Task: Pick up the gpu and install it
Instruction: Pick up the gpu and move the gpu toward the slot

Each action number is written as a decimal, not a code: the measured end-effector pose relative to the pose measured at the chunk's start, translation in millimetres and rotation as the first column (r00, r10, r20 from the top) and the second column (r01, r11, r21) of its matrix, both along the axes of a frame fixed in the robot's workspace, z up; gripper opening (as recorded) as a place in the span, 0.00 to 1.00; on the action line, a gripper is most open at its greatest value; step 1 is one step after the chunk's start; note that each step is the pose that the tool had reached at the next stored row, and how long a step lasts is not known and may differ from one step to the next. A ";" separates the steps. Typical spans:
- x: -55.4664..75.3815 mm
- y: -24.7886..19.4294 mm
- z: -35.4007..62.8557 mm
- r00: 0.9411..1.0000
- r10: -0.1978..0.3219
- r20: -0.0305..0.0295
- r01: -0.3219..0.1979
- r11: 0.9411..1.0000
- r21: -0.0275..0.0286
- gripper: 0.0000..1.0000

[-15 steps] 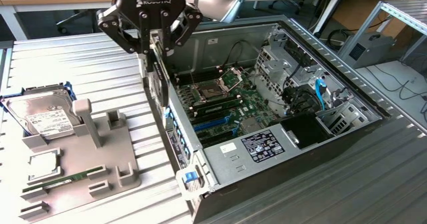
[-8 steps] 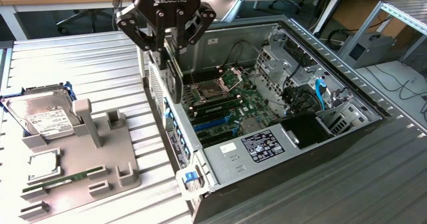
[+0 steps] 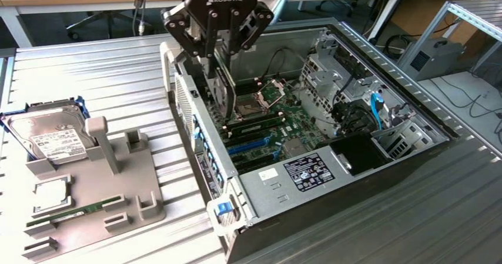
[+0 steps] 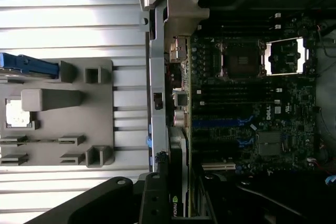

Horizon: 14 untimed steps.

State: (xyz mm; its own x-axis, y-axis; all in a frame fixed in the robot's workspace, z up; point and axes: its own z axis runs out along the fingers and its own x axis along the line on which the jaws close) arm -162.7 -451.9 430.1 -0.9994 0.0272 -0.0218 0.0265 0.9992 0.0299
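- Exterior view: takes in the ribbed metal counter [image 3: 94, 76], with an open computer case [image 3: 330, 217] lying on its side and the black jaws hanging from above over its rear end.
- Shows the jaws closed on the top edge of the gpu [image 3: 223, 90]. Holds it upright, edge down, inside the case just beside the rear wall and over the motherboard [image 3: 294, 123].
- Cannot tell from this angle whether the card's lower edge touches the board or the blue slots [image 3: 251, 143], or hangs just above them.
- Wrist view: looks straight down past the jaws. Catches the gpu [image 4: 176, 195] edge-on between them, a small green logo on its dark face, close against the case's rear panel.
- Lays the motherboard [image 4: 247, 93] out flat, with the open processor socket [image 4: 236, 59] and the blue slots [image 4: 223, 123] plain to see, where the exterior view has the card in front of part of them.
- Exterior view gives the card's upright hang; wrist view gives its line along the rear wall.
- Off to the exterior view's left, well apart from the jaws: a grey holder tray [image 3: 133, 187], with a hard drive [image 3: 51, 137] propped at its far end, and a processor chip [image 3: 53, 193] lying flat and a RAM stick [image 3: 74, 212] standing on its long edge.
- Wrist view: same tray [image 4: 102, 108] from directly above, the hard drive [image 4: 26, 65] reduced to a blue edge.
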 end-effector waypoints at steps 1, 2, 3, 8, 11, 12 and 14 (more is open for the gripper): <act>5.1 0.0 0.0 1.000 0.000 0.000 0.000 1.000 0.000 0.27; 8.5 0.1 0.0 1.000 0.000 0.000 0.000 1.000 0.000 0.27; 11.2 0.1 0.0 1.000 0.000 0.000 0.000 1.000 0.000 0.27; 27.2 0.4 0.0 1.000 0.000 0.000 0.000 1.000 0.000 0.27; 38.1 0.5 0.0 1.000 0.000 0.000 0.000 1.000 0.000 0.27; 43.8 0.5 0.0 1.000 0.000 0.000 0.000 1.000 0.000 0.27; 63.7 0.7 0.0 1.000 0.000 0.000 0.000 1.000 0.000 0.27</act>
State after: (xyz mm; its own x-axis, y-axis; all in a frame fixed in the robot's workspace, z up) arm -98.9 -451.2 430.1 -0.9994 0.0272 -0.0219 0.0265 0.9992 0.0299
